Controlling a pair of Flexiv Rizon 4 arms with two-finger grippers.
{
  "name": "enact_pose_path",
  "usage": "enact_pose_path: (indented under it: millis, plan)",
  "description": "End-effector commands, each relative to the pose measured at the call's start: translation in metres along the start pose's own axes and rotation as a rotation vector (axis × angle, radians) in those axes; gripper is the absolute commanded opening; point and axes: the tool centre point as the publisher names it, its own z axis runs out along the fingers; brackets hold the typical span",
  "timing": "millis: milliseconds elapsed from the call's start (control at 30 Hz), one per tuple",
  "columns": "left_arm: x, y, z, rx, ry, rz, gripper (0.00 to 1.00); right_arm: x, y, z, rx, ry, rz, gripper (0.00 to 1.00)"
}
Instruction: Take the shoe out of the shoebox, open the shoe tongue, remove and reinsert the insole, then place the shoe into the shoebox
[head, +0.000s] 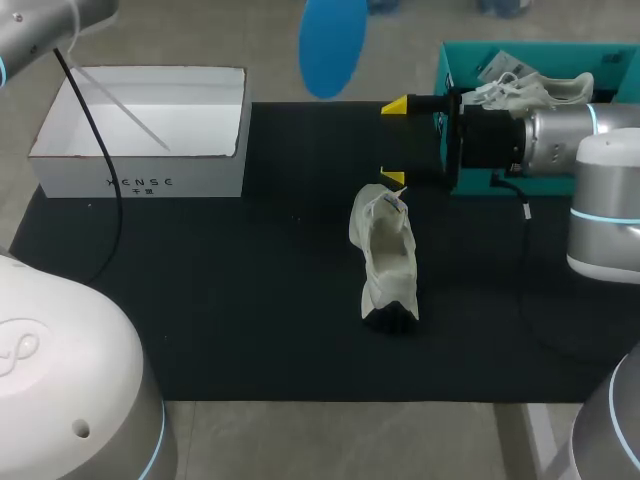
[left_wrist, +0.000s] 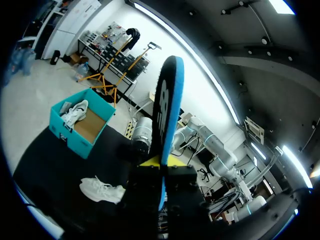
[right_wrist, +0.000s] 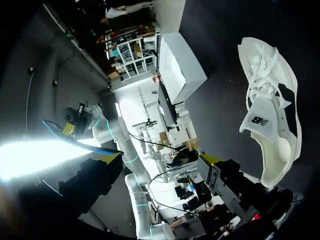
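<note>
Cream knit shoe (head: 385, 250) lies on the black mat (head: 220, 300) mid-counter, apart from both boxes. My read is that it is light, with a soft upper that will cave under a squeeze and a stiffer sole. I'd grab it at the heel collar or across the sole edge, not by the laces.

Right pincer (head: 394, 142) sits just past the shoe's far end. It is spread wide and holds nothing, and its nearer yellow tip is well above the shoe's height. They don't touch.

Farther back, the white shoebox (head: 140, 180) is at the mat's left corner, open and with nothing showing inside. A teal box (head: 445, 70) at the right holds a second shoe (head: 530, 92).

The blue insole (head: 333, 40) is up in the air above the far edge. Left pincer (left_wrist: 162, 162) is closed on one end of it, and it stands edge-on between the fingers. It is probably thin foam, so it should be bendy and floppy at the free end. Feed it in tip first and keep the clamp light.

View differences:
- Both wrist views show the clamp on the insole. The head view only shows a blue oval.
- Right wrist view best shows the tongue (right_wrist: 257, 120) pulled out and the pale inside of the shoe exposed.
- Head view alone gives the layout of the shoe against both boxes.
</note>
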Motion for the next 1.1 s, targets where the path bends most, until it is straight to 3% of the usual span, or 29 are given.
enact_pose_path:
  millis: [33,333,533,733,967,1100]
  plan:
    - [0.000,0.000,-0.001,-0.002,0.000,0.000,0.00,0.000,0.000,0.001,-0.001,-0.003,0.001,1.00]
    - [0.000,0.000,-0.001,-0.002,0.000,0.000,0.00,0.000,0.000,0.001,-0.001,-0.003,0.001,1.00]
    - [0.021,0.020,-0.021,0.119,-0.079,0.293,0.00,0.000,0.000,0.001,-0.001,-0.003,0.001,1.00]
    - [0.031,0.063,-0.045,0.157,-0.124,0.559,0.00,0.000,0.000,0.001,-0.001,-0.003,0.001,1.00]
    - [0.026,0.120,-0.043,0.173,-0.166,0.825,0.00,0.000,0.000,0.001,-0.001,-0.003,0.001,1.00]
    - [0.022,0.141,-0.036,0.166,-0.177,0.912,0.00,0.000,0.000,0.001,-0.001,-0.003,0.001,1.00]
